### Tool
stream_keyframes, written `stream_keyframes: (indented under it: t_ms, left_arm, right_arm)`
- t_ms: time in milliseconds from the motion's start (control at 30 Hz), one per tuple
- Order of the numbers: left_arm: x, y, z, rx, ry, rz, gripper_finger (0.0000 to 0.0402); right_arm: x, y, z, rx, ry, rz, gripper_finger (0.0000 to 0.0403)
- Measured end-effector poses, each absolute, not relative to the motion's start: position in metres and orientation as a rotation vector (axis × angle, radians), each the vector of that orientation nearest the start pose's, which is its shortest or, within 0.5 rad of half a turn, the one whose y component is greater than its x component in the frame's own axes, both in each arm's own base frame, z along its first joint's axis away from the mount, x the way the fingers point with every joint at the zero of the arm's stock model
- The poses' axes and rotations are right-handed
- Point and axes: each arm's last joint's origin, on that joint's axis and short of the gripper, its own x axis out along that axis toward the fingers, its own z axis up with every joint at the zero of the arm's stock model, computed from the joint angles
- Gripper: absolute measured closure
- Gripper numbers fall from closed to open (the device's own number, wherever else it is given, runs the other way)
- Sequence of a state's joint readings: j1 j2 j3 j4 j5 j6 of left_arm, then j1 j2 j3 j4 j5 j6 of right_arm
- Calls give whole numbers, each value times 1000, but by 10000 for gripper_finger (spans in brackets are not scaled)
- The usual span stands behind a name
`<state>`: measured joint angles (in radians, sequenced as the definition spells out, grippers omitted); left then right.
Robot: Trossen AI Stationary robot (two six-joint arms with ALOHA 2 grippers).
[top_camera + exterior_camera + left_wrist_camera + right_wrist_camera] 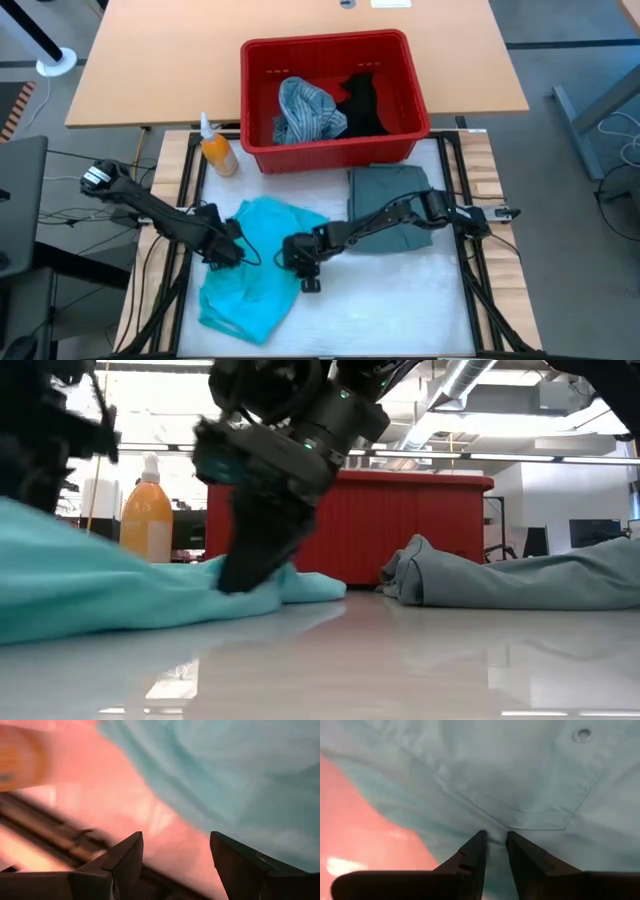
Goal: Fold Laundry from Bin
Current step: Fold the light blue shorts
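The turquoise garment (255, 270) lies spread on the counter (400, 300) between both arms, its long axis running from the bin (330, 95) side toward the near edge. The right tool (303, 262) sits at its right edge, fingers narrowed onto a cloth fold. The left tool (228, 250), fingers spread, hovers at the opposite edge, gripping nothing.

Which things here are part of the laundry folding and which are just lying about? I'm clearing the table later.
Job: turquoise garment, pinched by right gripper; left gripper open beside it; grey-green garment; striped shirt and black garment in red bin.
Lying about: orange bottle.
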<state>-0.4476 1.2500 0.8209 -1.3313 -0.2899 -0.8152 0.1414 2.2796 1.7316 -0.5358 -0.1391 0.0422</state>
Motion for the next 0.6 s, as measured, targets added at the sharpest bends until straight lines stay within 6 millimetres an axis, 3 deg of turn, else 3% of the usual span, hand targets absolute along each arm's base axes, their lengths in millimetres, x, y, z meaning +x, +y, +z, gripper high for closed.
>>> stream_keyframes:
  t_ms: [200,400,500,600]
  left_arm:
    - [157,-58,264,-80,1286,554,182]
    - [157,-52,303,-164,1029,464,182]
    - [157,-52,307,-205,965,432,182]
    - [163,-58,299,-255,964,364,182]
  right_arm:
    - [459,28,164,-85,1170,212,296]
    - [440,-20,217,-54,1115,174,296]
    - [431,-24,250,58,1026,177,296]
    - [424,-2,277,159,950,233,296]
